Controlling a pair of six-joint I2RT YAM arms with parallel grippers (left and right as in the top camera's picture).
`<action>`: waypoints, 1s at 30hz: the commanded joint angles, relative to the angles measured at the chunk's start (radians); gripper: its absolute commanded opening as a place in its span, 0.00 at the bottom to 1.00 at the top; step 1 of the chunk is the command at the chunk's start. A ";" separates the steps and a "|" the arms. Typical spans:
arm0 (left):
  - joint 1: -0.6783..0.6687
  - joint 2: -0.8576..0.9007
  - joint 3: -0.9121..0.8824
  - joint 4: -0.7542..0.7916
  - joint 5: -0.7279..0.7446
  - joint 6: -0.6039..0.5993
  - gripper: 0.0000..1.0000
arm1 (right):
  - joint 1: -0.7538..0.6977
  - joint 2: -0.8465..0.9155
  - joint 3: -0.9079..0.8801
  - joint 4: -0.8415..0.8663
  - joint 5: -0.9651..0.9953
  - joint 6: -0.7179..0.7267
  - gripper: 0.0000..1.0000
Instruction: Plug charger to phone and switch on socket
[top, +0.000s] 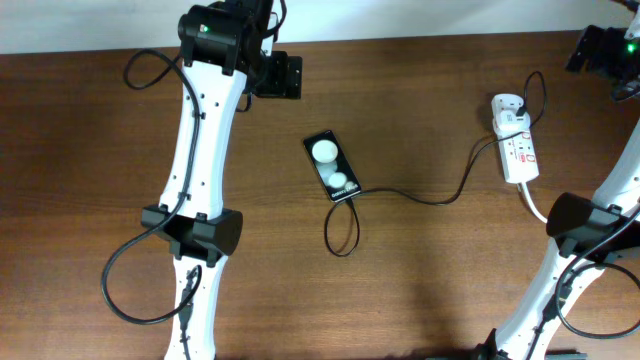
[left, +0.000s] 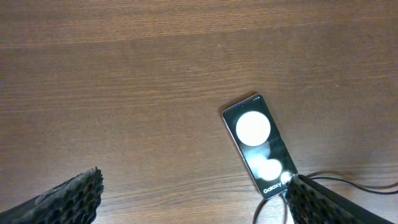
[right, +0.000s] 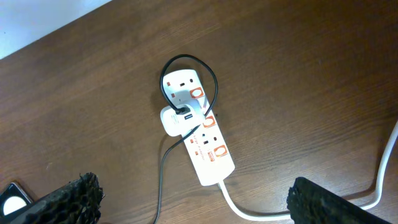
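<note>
The black phone (top: 332, 166) lies near the table's middle, screen up with two white round spots; it also shows in the left wrist view (left: 259, 145). The thin black charger cable (top: 420, 195) runs from the phone's near end, loops, and leads to the white adapter (right: 180, 118) plugged into the white socket strip (top: 515, 140), seen too in the right wrist view (right: 202, 140). My left gripper (left: 193, 202) is open and empty, raised at the table's far side. My right gripper (right: 193, 199) is open and empty, high above the strip.
The strip's thick white cord (right: 298, 208) curves off to the right, then bends toward the back. A black cable loop (top: 342, 232) lies in front of the phone. Both white arms (top: 195, 150) (top: 590, 240) reach over the brown wooden table.
</note>
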 joint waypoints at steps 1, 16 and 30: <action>0.003 -0.005 0.019 -0.001 -0.043 0.012 0.99 | 0.000 -0.023 0.010 -0.006 0.012 0.010 0.99; 0.075 -0.486 -1.095 0.698 -0.040 0.012 0.99 | 0.000 -0.023 0.010 -0.006 0.012 0.010 0.99; 0.133 -1.453 -2.173 1.440 -0.078 0.019 0.99 | 0.000 -0.023 0.010 -0.006 0.012 0.010 0.99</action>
